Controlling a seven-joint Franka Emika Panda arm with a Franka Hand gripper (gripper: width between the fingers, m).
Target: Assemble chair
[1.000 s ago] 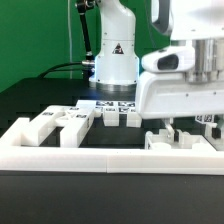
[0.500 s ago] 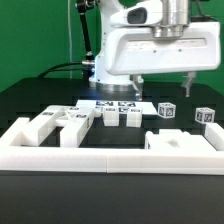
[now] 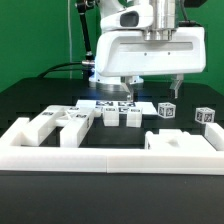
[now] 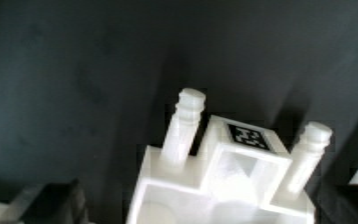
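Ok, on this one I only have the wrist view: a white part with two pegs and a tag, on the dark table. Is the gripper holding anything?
Observer: No. In the exterior view the gripper hangs open above the table, with nothing between its fingers.
Operator: Are there other parts around?
Observer: Yes. Several white parts lie grouped toward the exterior view's left, behind a low white wall.
Operator: And on the other side?
Observer: Two small tagged pieces stand apart from each other toward the exterior view's right.
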